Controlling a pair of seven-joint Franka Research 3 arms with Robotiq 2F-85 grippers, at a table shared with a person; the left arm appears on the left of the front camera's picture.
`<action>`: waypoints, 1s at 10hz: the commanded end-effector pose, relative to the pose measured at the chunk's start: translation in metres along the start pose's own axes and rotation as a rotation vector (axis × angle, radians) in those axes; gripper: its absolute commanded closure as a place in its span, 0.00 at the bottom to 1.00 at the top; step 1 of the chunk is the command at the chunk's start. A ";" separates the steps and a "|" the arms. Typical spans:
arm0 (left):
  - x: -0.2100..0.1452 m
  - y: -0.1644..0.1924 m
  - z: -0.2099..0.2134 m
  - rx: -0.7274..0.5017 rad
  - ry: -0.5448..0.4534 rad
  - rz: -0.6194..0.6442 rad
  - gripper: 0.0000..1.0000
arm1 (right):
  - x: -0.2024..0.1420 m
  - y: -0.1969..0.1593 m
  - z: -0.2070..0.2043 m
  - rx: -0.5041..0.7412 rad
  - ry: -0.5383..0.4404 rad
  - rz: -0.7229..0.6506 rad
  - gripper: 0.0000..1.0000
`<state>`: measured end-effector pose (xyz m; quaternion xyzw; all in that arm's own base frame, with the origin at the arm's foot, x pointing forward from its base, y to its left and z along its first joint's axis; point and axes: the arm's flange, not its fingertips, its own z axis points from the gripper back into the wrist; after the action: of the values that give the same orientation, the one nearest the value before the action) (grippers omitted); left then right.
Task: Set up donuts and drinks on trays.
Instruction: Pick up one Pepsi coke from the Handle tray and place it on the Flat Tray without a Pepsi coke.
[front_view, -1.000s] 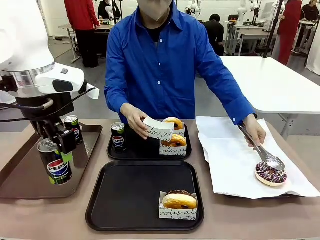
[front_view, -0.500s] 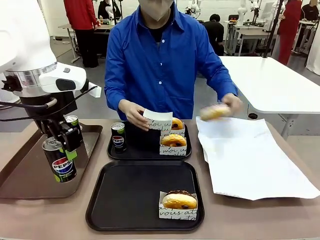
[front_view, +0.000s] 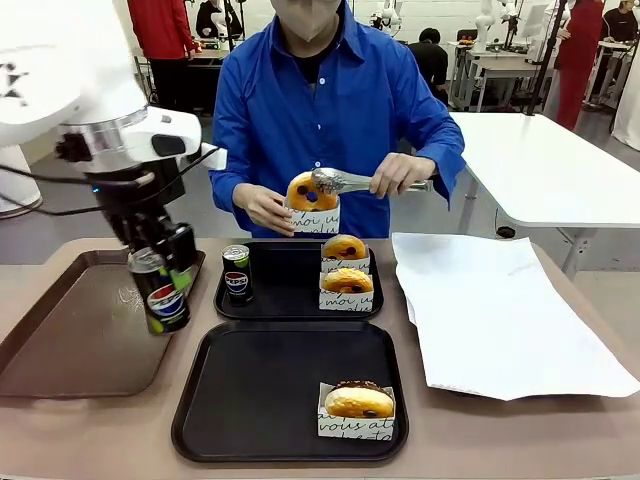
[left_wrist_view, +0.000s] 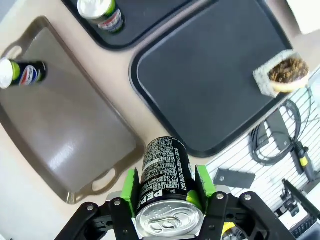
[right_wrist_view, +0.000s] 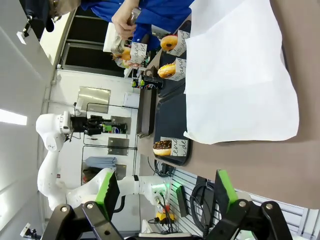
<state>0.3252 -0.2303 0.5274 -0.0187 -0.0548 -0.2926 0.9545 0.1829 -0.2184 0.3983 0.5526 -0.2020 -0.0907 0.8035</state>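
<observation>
The left hand (left_wrist_view: 167, 197) is clamped on a Pepsi can (front_view: 160, 292) above the brown tray (front_view: 60, 345). The right hand (right_wrist_view: 162, 192) is apart, holding nothing

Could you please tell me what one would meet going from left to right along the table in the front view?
Brown tray → can held in the left pincer → can standing on the far black tray → sleeved donut on the near black tray → white paper sheet.

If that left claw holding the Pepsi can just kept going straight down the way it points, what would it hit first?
Probably the near rim of the brown tray, or the table edge beside it; depth is unclear. The can, clamped in the left gripper, would touch first.
</observation>
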 end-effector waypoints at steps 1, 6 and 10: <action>0.036 -0.003 -0.002 -0.030 -0.045 0.055 0.43 | 0.001 0.001 0.000 0.020 -0.010 0.016 0.00; 0.100 -0.015 -0.070 -0.074 0.026 0.049 0.43 | 0.001 0.001 0.000 0.020 -0.010 0.016 0.00; -0.058 -0.007 0.030 -0.060 0.037 -0.193 0.43 | 0.001 0.001 0.000 0.020 -0.010 0.016 0.00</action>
<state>0.3384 -0.2619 0.5001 -0.0317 0.0064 -0.3470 0.9373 0.1831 -0.2183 0.3982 0.5525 -0.2017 -0.0907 0.8036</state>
